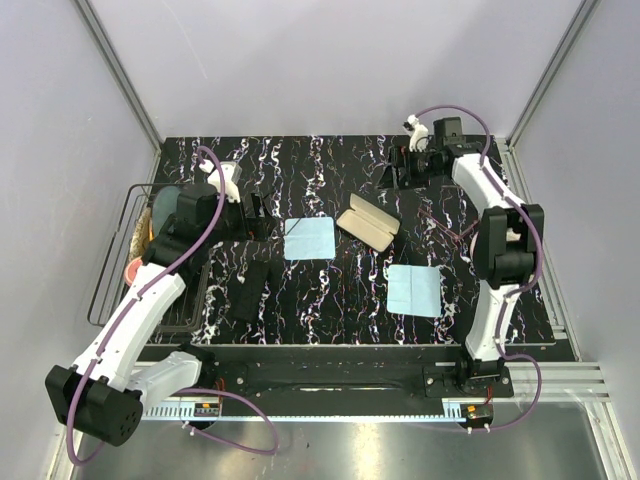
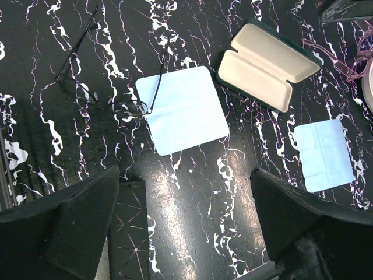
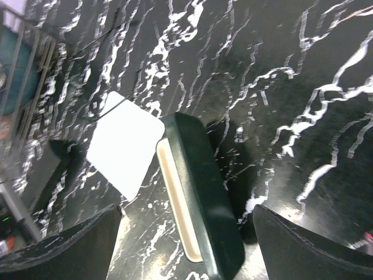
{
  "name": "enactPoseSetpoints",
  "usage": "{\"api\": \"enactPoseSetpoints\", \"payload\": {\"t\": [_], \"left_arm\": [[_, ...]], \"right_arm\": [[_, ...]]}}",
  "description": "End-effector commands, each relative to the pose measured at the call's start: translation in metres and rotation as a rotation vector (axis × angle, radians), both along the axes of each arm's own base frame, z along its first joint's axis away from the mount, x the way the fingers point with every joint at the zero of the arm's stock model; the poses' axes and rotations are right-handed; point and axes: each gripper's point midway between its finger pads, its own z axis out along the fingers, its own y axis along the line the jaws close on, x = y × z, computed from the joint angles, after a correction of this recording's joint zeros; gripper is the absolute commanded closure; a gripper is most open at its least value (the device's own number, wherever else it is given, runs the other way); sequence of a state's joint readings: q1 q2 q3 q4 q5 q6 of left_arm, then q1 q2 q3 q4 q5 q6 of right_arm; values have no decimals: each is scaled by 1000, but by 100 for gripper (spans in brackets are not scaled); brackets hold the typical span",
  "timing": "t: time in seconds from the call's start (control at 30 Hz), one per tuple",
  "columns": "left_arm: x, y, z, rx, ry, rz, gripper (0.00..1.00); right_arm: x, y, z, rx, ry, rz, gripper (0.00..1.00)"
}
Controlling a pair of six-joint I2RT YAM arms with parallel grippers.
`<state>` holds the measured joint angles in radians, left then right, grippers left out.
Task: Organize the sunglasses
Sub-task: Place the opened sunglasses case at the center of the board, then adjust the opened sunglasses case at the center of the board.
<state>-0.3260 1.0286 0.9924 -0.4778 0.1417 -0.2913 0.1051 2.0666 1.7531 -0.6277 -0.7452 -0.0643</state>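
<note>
**Sunglasses sort: nothing stowed yet**

Status: I judge the job barely begun. The open case (image 2: 268, 64) lies empty near the centre of the bench (image 1: 340, 160), with neither pair inside it.

- Cloths, 2: left cloth (image 2: 183, 111) at 9 o'clock of the open case, right cloth (image 2: 326, 154) at 5 o'clock.
- Sunglasses, 2: black wire pair (image 2: 87, 87) at 9 o'clock of the left cloth, one temple lying across it. Pink pair (image 2: 349, 55) at 3 o'clock of the open case, just apart from it.
- Cases, 2: the open one, plus a dark patterned case (image 2: 131, 233) at 7 o'clock, seemingly shut.
- Left gripper (image 2: 183, 175) and right gripper (image 3: 186, 210): both spread wide, holding nothing.
</note>
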Motion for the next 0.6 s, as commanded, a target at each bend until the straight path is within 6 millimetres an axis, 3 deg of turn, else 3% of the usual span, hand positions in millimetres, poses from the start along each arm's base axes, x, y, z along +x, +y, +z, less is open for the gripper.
{"api": "enactPoseSetpoints", "payload": {"t": [0.0,0.17,0.27,0.33,0.4,0.57], "left_arm": [[5,3,24,-9,-78,8,1],[5,3,23,-8,-75,10,1],[5,2,22,-13,-75,9,1],[4,2,20,-14,-69,8,1],[5,1,19,-15,-67,6,1],[6,-6,15,-44,-58,-11,1]], "right_arm": [[5,1,31,-128,-166,-88,0],[-19,49,26,-195,-207,-63,5],[-31,66,21,-139,-163,-91,17],[-51,82,5,-113,-126,-89,32],[-65,85,-13,-126,-80,-101,47],[-85,72,-59,-168,40,-194,64]]}}
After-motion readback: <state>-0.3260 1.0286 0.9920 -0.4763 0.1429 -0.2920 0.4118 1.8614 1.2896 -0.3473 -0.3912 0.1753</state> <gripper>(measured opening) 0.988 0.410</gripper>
